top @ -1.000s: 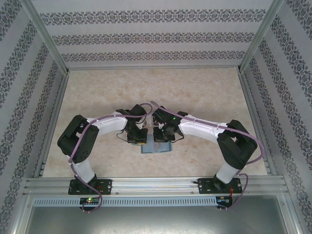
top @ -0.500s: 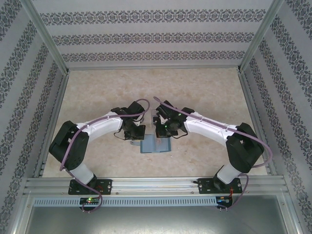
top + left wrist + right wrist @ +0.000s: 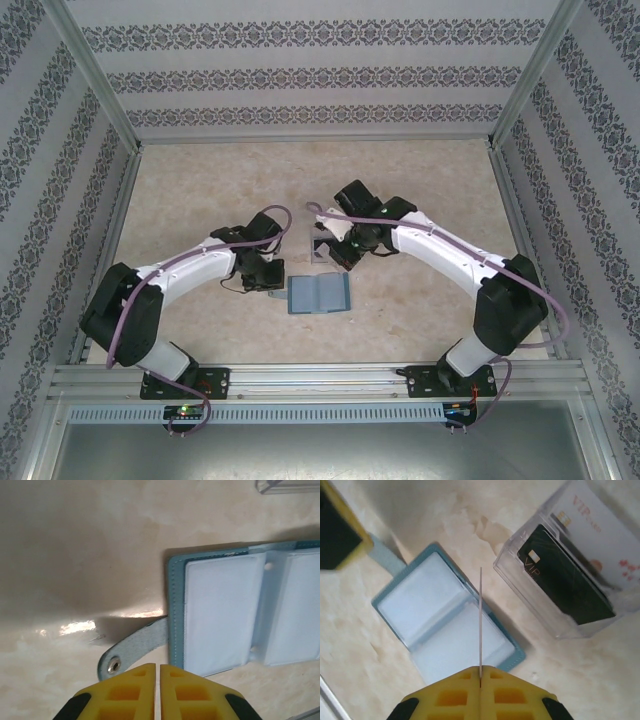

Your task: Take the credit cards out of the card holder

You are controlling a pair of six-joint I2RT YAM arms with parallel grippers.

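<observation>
The card holder (image 3: 319, 294) lies open and flat on the bench (image 3: 420, 190), near the front edge and between the two arms, with its pale inner sleeves facing up. Its strap (image 3: 137, 642) sticks out from the left panel and lies on the bench, with a metal snap (image 3: 114, 665) at its end.

The left hand (image 3: 159, 666) is just beside the holder's left edge, above the strap end. Its yellow fingers (image 3: 130, 685) are drawn together with only a hairline gap and nothing between them.

The right hand (image 3: 480, 669) is above the far right part of the holder. Its fingers are clamped on a thin credit card (image 3: 480, 620), seen edge-on as a pale line standing straight out from the fingertips over the right panel.

Just beyond the holder stands a clear box (image 3: 560, 627), apart from it. Inside it a black card (image 3: 565, 580) marked VIP leans in front of a white card (image 3: 600, 530) with red print. Both stand tilted.
</observation>
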